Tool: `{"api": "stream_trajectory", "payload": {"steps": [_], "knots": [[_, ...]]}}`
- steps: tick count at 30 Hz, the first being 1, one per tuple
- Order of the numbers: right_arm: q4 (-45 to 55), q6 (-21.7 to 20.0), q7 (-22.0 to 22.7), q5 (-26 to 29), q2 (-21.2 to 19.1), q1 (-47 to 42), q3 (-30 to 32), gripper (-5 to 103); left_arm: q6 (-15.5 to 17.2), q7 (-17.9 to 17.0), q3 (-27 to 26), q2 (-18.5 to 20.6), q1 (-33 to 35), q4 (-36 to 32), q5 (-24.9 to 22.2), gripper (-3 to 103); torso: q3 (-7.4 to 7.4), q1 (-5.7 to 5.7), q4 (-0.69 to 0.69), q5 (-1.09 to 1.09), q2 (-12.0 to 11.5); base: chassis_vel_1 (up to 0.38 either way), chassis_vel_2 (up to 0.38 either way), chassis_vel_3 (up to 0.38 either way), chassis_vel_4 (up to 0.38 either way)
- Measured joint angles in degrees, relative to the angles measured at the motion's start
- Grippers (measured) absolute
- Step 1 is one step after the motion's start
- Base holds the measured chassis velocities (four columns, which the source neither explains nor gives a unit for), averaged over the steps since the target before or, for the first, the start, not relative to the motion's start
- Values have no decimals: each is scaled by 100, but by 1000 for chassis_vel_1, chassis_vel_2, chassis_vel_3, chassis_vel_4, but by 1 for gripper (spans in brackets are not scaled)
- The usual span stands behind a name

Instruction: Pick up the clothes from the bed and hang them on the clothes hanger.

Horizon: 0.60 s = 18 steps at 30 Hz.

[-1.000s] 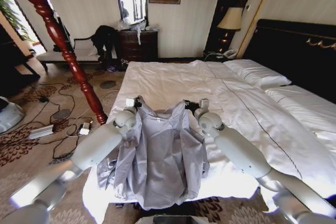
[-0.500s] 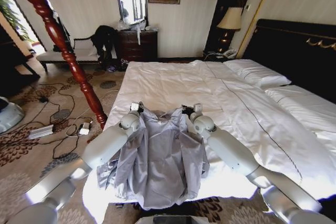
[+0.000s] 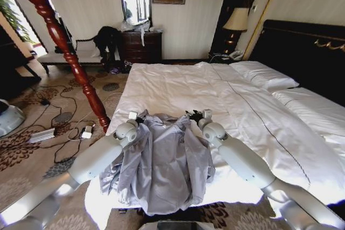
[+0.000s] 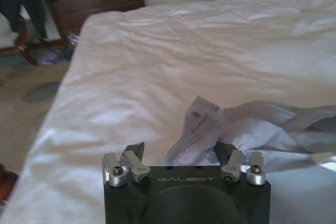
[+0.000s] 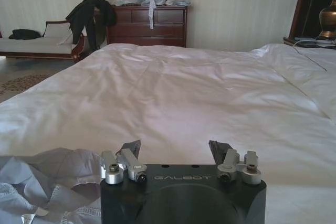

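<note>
The clothes, a light grey-blue shirt (image 3: 164, 160), lie crumpled on the near end of the bed (image 3: 178, 82) and hang over its foot edge. My left gripper (image 3: 138, 116) sits low at the shirt's upper left corner. In the left wrist view this gripper (image 4: 178, 148) is open, with a raised fold of the shirt (image 4: 197, 127) lying between its fingers. My right gripper (image 3: 196, 115) is at the shirt's upper right corner. The right wrist view shows it (image 5: 176, 148) open with only bare duvet between the fingers and the shirt (image 5: 47, 182) off to one side. The clothes hanger stands left of the bed.
The clothes hanger's tall red turned-wood post (image 3: 64, 47) stands on the carpet left of the bed, with cables (image 3: 59, 117) on the floor around it. Beyond the bed are a dark dresser (image 3: 141, 46) and a bench with a black garment heap (image 3: 107, 39). Pillows (image 3: 264, 74) lie at the right.
Both grippers have dropped lower over the shirt's collar end. The shirt's raised upper edge has sunk flatter onto the bed.
</note>
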Motion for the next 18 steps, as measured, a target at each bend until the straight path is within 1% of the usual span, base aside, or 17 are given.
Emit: {"api": "stream_trajectory", "payload": {"steps": [1,2,3,5,6,7,8,10,11,12,13,14,16,17,18], "knots": [[63,-2,1,-5,-44,-48,32,76,-114,180,-55,71,53,-88,-234,83,0,0,0,0,0,0,0,0,0],[63,-2,1,-5,-44,-48,32,76,-114,180,-55,71,53,-88,-234,83,0,0,0,0,0,0,0,0,0],[139,-5,3,-6,-87,-99,71,81,-219,355,-98,133,101,-166,-439,89,0,0,-1,0,0,0,0,0,0],[245,-10,10,-9,-146,-180,134,92,-316,600,-143,203,167,-231,-770,98,0,0,-2,1,0,0,0,0,0],[291,-12,14,-11,-169,-224,169,92,-381,734,-159,219,194,-234,-927,98,0,0,-1,1,0,0,0,0,0],[291,-12,14,-11,-169,-224,169,92,-381,734,-159,219,194,-234,-927,98,0,0,-1,1,0,0,0,0,0],[333,-16,20,-13,-190,-267,210,97,-461,895,-181,232,222,-232,-1127,99,0,0,-1,0,0,0,0,0,0],[408,-22,30,-17,-233,-349,280,100,-564,1058,-243,232,263,-225,-1453,100,0,0,-1,1,0,0,0,0,0],[451,-26,35,-20,-262,-396,324,100,-614,1093,-283,231,288,-229,-1620,100,0,0,-2,1,0,0,0,0,0],[451,-26,35,-20,-262,-396,324,100,-614,1093,-283,231,288,-229,-1620,100,0,0,-2,1,0,0,0,0,0],[494,-31,41,-23,-294,-450,371,100,-642,1113,-325,237,313,-251,-1816,100,0,1,-1,1,0,0,0,0,0],[538,-36,44,-29,-328,-513,432,100,-646,1122,-347,261,326,-258,-1872,100,0,1,-2,0,0,0,0,0,0],[570,-42,46,-31,-357,-561,485,100,-583,1124,-347,303,326,-254,-1780,100,0,0,-3,0,0,0,0,0,0],[601,-48,48,-34,-386,-610,537,100,-424,1124,-306,374,315,-226,-1467,100,0,0,-3,1,0,0,0,0,0],[626,-50,49,-37,-406,-644,574,100,-304,1143,-248,425,301,-165,-869,100,0,0,-2,1,0,0,0,0,0]]}}
